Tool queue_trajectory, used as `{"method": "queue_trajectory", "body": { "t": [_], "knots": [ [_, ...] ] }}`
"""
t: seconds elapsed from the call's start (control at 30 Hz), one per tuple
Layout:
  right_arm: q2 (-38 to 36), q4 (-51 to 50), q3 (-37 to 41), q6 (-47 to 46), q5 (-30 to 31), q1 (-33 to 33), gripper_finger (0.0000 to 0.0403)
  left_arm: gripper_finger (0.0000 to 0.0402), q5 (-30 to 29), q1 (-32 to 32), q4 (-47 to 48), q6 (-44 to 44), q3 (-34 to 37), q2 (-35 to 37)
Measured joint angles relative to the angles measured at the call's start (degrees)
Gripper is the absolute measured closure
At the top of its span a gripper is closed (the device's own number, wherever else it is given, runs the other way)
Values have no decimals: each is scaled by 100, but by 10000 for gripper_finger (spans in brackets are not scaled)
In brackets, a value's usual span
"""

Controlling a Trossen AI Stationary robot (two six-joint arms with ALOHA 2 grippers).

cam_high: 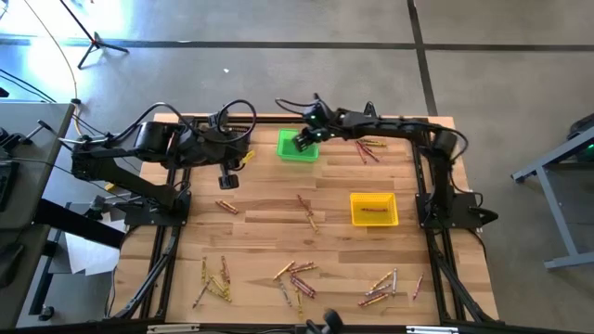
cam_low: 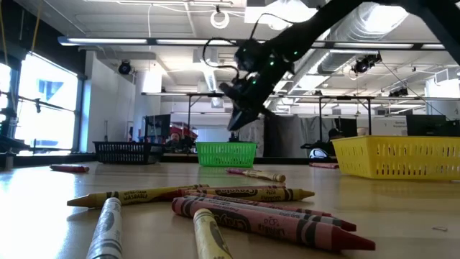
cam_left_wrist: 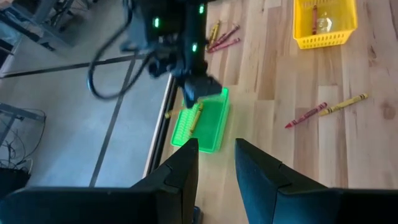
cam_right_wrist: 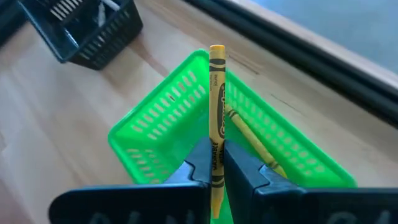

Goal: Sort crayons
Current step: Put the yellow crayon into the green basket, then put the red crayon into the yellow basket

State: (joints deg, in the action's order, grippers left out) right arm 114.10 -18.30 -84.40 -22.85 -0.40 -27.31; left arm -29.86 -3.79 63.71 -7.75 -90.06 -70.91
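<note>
1. Right now the right hand [cam_right_wrist: 216,163] is clenched on a yellow crayon [cam_right_wrist: 217,118], holding it above the green bin [cam_right_wrist: 155,134] at the far edge of the desk [cam_high: 269,223].
2. One yellow crayon already lies inside the green bin [cam_right_wrist: 252,140], so this looks like the drop-off step of sorting.
3. Next, I judge, the right hand needs to lower slightly and let go, so the crayon falls within the bin's walls rather than across the rim.
4. The left hand [cam_left_wrist: 214,171] waits near the black bin [cam_right_wrist: 93,25], its fingers apart and holding nothing.
5. Many loose crayons [cam_high: 297,276] remain scattered on the near part of the desk, with a few beside the green bin and one or more in the yellow bin [cam_high: 374,210], so much sorting is left.
</note>
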Motion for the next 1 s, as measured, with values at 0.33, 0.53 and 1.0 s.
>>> {"method": "queue_trajectory", "body": {
  "t": [0.33,0.53,1.0],
  "knots": [
    [491,-1232,-599,386,-267,2,373,310,102,0,111,2,-7,80],
    [240,-1515,-597,503,-222,-2,340,310,104,0,124,-36,-7,80],
    [-937,-3435,236,645,328,-57,316,310,233,0,283,286,-4,80]
  ]
}}
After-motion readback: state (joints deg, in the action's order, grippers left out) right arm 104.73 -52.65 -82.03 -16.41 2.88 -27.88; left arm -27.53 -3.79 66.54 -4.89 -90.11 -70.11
